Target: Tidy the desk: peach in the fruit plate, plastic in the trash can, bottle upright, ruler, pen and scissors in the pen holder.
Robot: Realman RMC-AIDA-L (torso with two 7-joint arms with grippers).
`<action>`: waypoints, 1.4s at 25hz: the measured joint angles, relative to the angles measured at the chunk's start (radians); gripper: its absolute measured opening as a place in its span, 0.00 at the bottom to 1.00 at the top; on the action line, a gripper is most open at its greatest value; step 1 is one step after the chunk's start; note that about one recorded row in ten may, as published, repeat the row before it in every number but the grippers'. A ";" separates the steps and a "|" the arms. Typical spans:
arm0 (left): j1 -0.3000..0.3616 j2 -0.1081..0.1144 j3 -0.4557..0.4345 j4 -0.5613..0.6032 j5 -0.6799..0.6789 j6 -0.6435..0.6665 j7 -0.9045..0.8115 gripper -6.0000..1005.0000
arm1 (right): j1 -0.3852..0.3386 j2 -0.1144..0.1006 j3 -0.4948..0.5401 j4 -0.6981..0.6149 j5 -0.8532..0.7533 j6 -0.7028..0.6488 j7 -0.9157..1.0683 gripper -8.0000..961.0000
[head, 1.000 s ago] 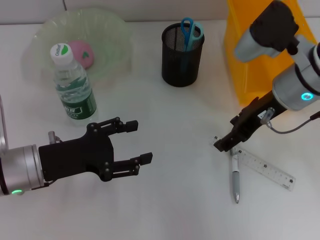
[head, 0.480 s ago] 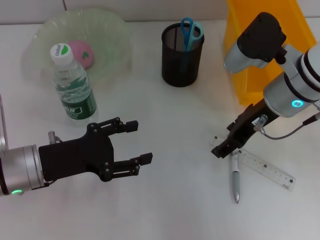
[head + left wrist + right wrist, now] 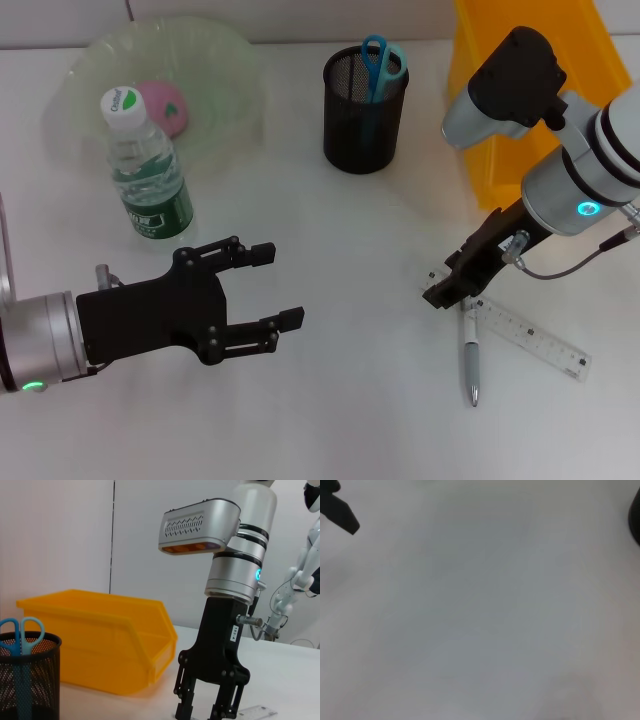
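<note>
White desk (image 3: 350, 400) meets a plain white wall (image 3: 60, 530).

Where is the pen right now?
In the head view the pen lies on the robot's right, beside the ruler, just below the right gripper.

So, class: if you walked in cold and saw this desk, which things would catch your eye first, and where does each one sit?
Probably the yellow bin at the far right edge, and the right gripper, fingers open, lowered at the left end of the clear ruler with the pen lying beside it. Next comes the open left gripper hovering near front left, with the upright bottle beyond it and the scissors in the black mesh pen holder.
</note>
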 joint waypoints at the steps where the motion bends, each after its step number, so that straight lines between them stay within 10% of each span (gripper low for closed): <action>1: 0.000 0.000 0.000 0.000 0.000 0.000 0.000 0.79 | 0.000 0.000 0.000 0.000 0.000 0.000 0.000 0.71; 35: 0.003 0.000 0.000 0.004 -0.002 0.001 -0.002 0.79 | 0.059 0.002 0.005 0.086 0.009 0.031 -0.005 0.39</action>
